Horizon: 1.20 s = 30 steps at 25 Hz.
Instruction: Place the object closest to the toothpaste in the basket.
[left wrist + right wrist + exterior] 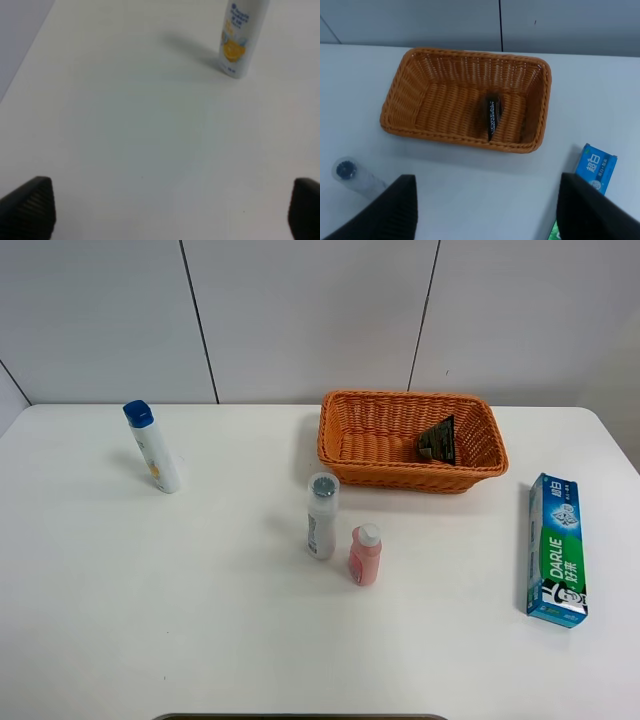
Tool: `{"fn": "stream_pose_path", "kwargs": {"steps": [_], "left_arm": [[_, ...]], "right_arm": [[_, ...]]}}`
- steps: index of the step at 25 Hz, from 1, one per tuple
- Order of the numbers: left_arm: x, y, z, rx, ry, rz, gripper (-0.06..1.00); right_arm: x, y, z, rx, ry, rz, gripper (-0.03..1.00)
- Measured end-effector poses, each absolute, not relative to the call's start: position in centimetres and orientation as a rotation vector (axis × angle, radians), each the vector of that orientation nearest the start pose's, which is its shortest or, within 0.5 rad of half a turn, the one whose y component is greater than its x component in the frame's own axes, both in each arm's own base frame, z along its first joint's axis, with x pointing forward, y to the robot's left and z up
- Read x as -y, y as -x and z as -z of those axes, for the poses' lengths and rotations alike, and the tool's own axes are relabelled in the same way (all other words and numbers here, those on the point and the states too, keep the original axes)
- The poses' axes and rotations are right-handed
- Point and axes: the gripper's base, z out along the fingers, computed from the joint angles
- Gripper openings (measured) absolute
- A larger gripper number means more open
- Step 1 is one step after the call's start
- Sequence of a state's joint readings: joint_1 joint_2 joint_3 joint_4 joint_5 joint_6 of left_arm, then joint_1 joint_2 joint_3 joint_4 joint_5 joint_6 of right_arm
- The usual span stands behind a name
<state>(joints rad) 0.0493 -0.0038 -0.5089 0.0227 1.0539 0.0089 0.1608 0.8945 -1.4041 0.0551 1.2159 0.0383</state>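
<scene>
The blue-green toothpaste box (557,549) lies flat at the table's right edge; a corner shows in the right wrist view (595,167). The orange wicker basket (340,440) stands at the back centre, also in the right wrist view (400,107). A dark tube (438,441) lies inside it (492,117). A small pink bottle (364,555) stands upright in the middle of the table. My left gripper (165,207) is open and empty over bare table. My right gripper (490,205) is open and empty, above the table in front of the basket. Neither arm shows in the high view.
A white bottle with a grey cap (321,516) stands just left of the pink bottle, also in the right wrist view (350,175). A white bottle with a blue cap (152,447) stands at the far left, its base in the left wrist view (240,37).
</scene>
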Motion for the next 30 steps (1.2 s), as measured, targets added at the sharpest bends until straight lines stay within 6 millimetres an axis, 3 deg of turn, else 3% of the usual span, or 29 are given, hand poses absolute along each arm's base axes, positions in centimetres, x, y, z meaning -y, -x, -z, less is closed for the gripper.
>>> {"fn": "stream_pose_path", "kwargs": {"steps": [5, 10, 16, 22, 30], "left_arm": [[-0.1, 0.6, -28.0, -2.025, 0.042, -0.064, 0.94], [-0.1, 0.6, -28.0, -2.025, 0.042, -0.064, 0.94], [-0.1, 0.6, -28.0, -2.025, 0.042, -0.064, 0.94], [-0.1, 0.6, -28.0, -2.025, 0.042, -0.064, 0.94], [-0.1, 0.6, -28.0, -2.025, 0.042, -0.064, 0.94]], "right_arm": [[-2.0, -9.2, -44.9, -2.205, 0.143, -0.178, 0.62], [-1.5, -6.5, -40.3, -2.257, 0.144, -0.175, 0.62], [-0.9, -3.1, -35.8, -2.154, 0.134, -0.172, 0.62], [0.0, -1.0, -31.3, -2.107, 0.129, -0.099, 0.62], [0.6, 0.9, -28.7, -2.026, 0.059, -0.012, 0.62]]}}
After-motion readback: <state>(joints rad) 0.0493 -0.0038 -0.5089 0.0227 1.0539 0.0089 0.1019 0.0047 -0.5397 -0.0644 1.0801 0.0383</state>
